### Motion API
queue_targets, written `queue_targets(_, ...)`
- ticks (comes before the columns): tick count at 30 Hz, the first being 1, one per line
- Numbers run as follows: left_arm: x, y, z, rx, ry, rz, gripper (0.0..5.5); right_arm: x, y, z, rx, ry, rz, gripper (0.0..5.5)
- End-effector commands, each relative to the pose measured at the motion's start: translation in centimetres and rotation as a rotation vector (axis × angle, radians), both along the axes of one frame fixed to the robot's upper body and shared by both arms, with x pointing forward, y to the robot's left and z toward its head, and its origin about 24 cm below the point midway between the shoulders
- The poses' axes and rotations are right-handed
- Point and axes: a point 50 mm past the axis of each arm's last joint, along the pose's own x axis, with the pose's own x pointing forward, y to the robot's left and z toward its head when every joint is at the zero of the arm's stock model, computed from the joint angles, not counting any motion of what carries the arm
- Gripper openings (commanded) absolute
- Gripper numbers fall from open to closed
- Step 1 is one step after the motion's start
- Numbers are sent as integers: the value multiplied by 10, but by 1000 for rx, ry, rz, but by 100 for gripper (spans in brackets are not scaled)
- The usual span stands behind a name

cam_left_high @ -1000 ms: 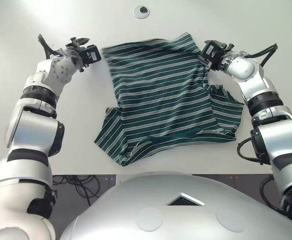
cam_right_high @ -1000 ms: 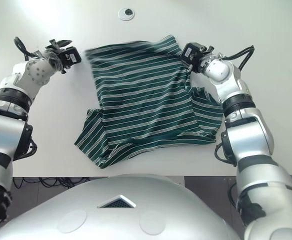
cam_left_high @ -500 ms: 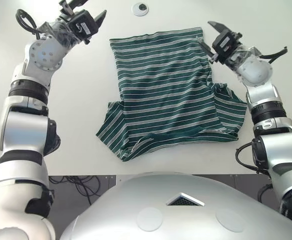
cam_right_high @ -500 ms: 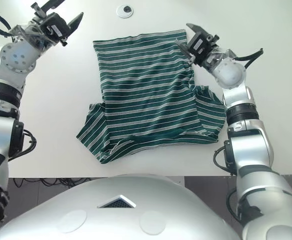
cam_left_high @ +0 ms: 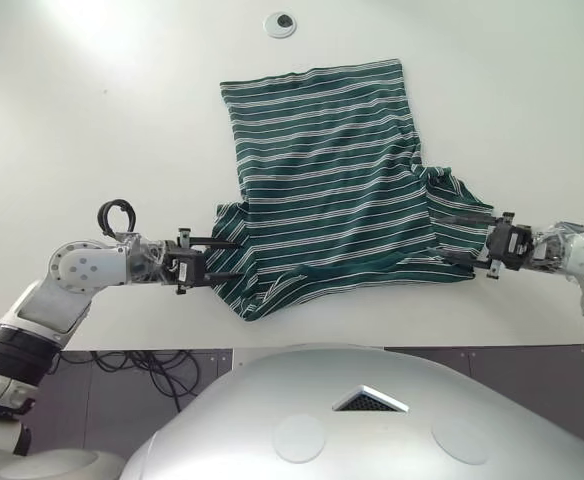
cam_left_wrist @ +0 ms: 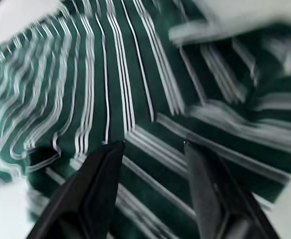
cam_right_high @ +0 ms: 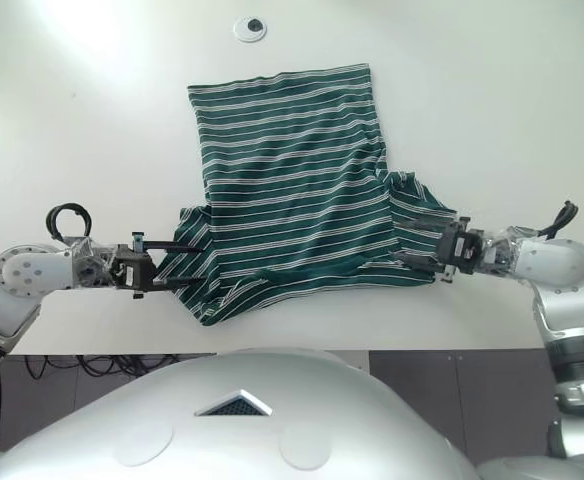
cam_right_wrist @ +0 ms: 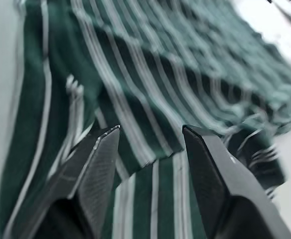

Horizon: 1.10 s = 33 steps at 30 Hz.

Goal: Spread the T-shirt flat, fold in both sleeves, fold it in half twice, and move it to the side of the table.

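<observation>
Head views: the green striped T-shirt (cam_left_high: 322,170) lies on the white table (cam_left_high: 92,120), centre frame, its hem towards the top and its sleeves crumpled at the bottom. Both arms lie low and nearly level, reaching inward from the lower frame edges. The left hand (cam_left_high: 224,260), fingers spread and released, straddles the lower-left sleeve edge. The right hand (cam_left_high: 457,247), likewise spread and gripping nothing, meets the lower-right sleeve. Wrist views: parted fingers (cam_left_wrist: 98,184) (cam_right_wrist: 93,174) over striped cloth.
</observation>
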Motion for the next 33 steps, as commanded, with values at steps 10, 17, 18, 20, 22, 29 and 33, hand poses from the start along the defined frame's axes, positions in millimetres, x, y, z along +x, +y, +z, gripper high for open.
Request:
queue_targets(10,-1,86,-42,612,-134,-11,216,-7,0,12,38,46,-5,231)
queue_targets(17,2,60,-23,390,-197,-22,216,-3,15,21,113,7,12,231)
queue_targets(18,7,56,-13,354,-225,-8,216,-2,17,23,122,-4,14,231)
queue_targets(20,13,51,3,291,-258,15,216,1,21,26,133,-18,18,231)
queue_targets(22,16,48,15,274,-275,14,216,3,25,27,146,-28,21,231)
queue_targets(29,7,48,7,310,-222,-2,216,-4,48,7,168,-5,72,231)
queue_targets(33,9,45,15,283,-241,5,216,-2,56,2,170,-23,79,231)
